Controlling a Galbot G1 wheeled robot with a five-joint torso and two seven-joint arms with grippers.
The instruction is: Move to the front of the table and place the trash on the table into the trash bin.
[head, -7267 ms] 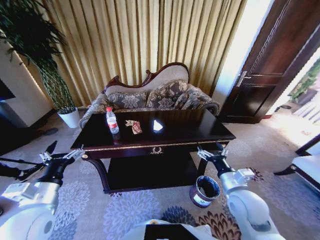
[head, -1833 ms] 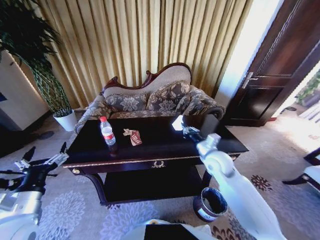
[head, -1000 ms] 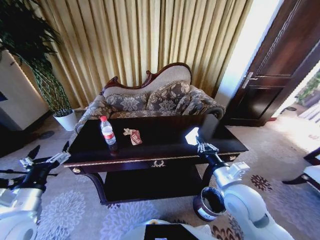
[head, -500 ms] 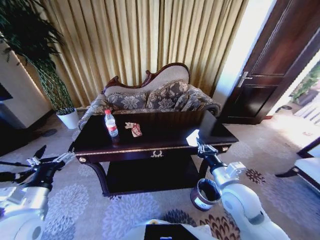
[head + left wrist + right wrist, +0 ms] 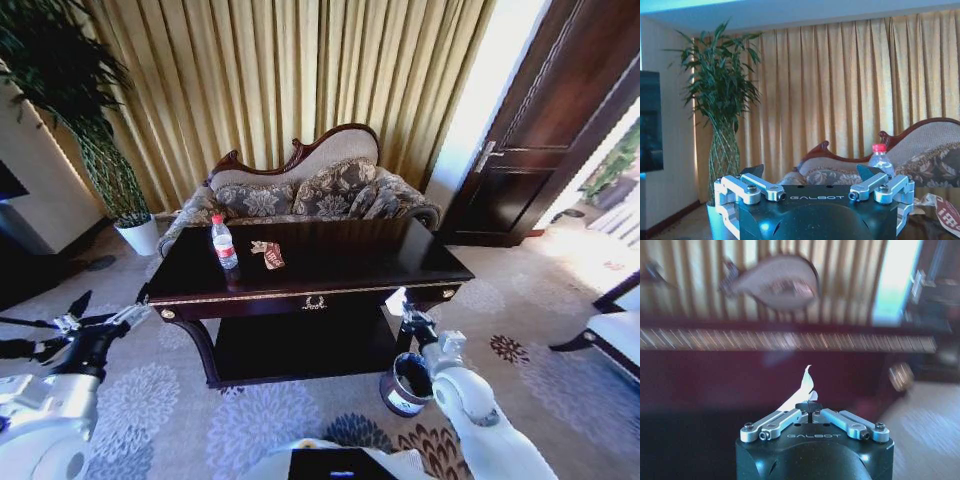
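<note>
The dark table (image 5: 330, 270) stands in front of me. A clear bottle (image 5: 224, 243) with a red cap and a reddish-brown wrapper (image 5: 268, 254) lie on its left half. My right gripper (image 5: 408, 316) hangs off the table's front right corner, just above the trash bin (image 5: 407, 384), shut on a white paper scrap (image 5: 396, 299). In the right wrist view the paper scrap (image 5: 804, 389) sticks up from the shut gripper (image 5: 812, 407), before the table's gold-trimmed front (image 5: 790, 340). My left gripper (image 5: 100, 325) waits open, left of the table; the left wrist view shows this gripper (image 5: 810, 175), the bottle (image 5: 881, 159) and the wrapper (image 5: 945, 212).
A patterned sofa (image 5: 320, 190) stands behind the table, against gold curtains. A plant in a white pot (image 5: 140, 236) is at the back left. A dark door (image 5: 540, 150) is at the right, and a chair (image 5: 615, 330) stands at the right edge. Patterned carpet surrounds the table.
My right gripper has carried the white paper scrap off the table's right end and down to just above the trash bin. The left arm has barely moved.
</note>
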